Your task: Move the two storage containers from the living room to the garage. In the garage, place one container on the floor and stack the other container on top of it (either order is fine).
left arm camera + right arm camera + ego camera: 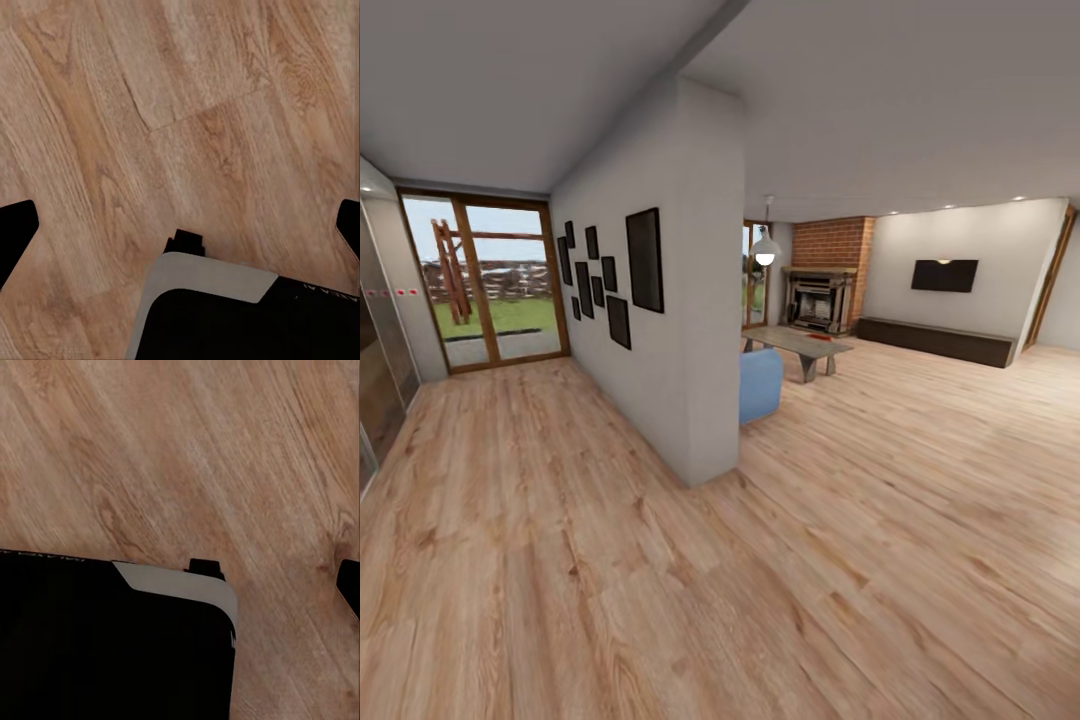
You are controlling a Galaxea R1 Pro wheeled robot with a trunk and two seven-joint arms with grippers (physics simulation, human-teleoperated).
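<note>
Beyond the dividing wall point(690, 300), the living room point(920, 330) lies ahead, with fireplace point(820, 300), television point(944, 275) and low table point(800, 345). A small red patch on that table is possibly a storage container; too distant to confirm. If plain rigid boxes, they should handle light, gripped by opposite walls. Both wrist views face plank floor point(187, 112); dark fingertips point(15, 232) sit wide apart, holding nothing; the right jaws are open too.

Black base point(247, 322) with pale grey rounded edge, black fingertips point(15, 232)
</note>
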